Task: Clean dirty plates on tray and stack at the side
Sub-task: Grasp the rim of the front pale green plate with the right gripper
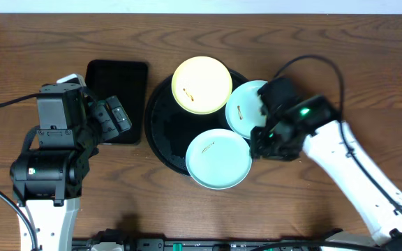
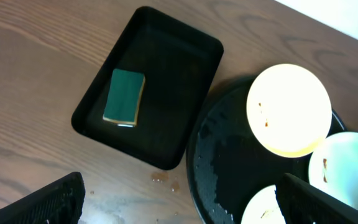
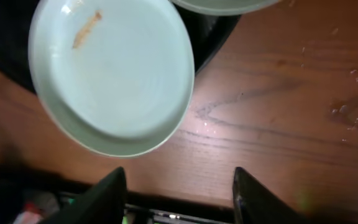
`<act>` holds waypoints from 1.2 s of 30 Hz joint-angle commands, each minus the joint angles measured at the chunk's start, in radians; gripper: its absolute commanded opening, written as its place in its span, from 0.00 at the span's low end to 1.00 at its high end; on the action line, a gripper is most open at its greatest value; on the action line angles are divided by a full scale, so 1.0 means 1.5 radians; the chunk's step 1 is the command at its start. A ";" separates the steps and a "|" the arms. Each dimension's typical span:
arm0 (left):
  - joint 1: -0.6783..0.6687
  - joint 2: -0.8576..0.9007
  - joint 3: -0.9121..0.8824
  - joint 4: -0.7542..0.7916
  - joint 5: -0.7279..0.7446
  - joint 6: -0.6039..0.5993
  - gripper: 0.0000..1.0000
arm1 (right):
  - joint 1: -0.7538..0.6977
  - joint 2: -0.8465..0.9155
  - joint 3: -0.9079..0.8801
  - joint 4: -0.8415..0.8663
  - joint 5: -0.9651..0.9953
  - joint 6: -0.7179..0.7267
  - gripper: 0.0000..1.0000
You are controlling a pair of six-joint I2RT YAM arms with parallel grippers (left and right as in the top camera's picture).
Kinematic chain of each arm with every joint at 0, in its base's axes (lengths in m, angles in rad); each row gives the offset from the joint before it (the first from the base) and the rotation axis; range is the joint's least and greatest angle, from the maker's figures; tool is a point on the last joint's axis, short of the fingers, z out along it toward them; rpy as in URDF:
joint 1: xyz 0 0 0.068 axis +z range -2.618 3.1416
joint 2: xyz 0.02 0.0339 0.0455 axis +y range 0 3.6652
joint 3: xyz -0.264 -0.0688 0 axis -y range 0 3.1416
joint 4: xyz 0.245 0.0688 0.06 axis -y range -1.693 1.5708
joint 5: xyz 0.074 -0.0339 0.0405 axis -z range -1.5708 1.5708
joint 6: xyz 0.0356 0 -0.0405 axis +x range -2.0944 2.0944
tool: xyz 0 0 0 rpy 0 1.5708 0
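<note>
Overhead, you are seeing the left claw [image 1: 116, 117] hanging spread wide and empty, the tray [image 1: 160, 132] carrying the yellow plate [image 1: 201, 85] and both mint plates [image 1: 218, 159], all smeared, none stacked on the bench [image 1: 368, 84], and the right claw [image 1: 258, 139] hovering half-spread beside them, pinching nothing.

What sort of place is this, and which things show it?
Probably a robotics lab table staged for dishwashing practice: two robot arms, smeared plates on a round black tray, and a sponge in a rectangular tray.
</note>
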 commanded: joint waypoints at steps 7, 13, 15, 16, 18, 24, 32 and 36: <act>-0.002 0.000 0.007 -0.002 -0.003 0.001 0.98 | 0.056 -0.002 -0.142 0.143 0.040 0.164 0.49; -0.002 0.000 0.007 -0.002 -0.003 0.001 0.98 | 0.072 0.000 -0.222 0.248 0.039 0.191 0.48; -0.002 0.000 0.007 -0.002 -0.003 0.001 0.98 | 0.078 0.000 -0.239 0.281 0.040 0.191 0.47; -0.002 0.000 0.007 -0.002 -0.003 0.001 0.98 | 0.081 0.000 -0.245 0.293 0.040 0.191 0.46; -0.002 0.000 0.007 -0.002 -0.003 0.001 0.98 | 0.087 0.000 -0.252 0.312 0.042 0.191 0.41; -0.002 0.000 0.007 -0.003 -0.003 0.001 0.98 | 0.101 0.013 -0.258 0.328 0.077 0.225 0.36; -0.002 0.000 0.007 -0.003 -0.003 0.001 0.98 | 0.116 0.039 -0.266 0.334 0.092 0.256 0.31; -0.002 0.000 0.007 -0.003 -0.003 0.001 0.98 | 0.116 0.039 -0.266 0.345 0.099 0.256 0.09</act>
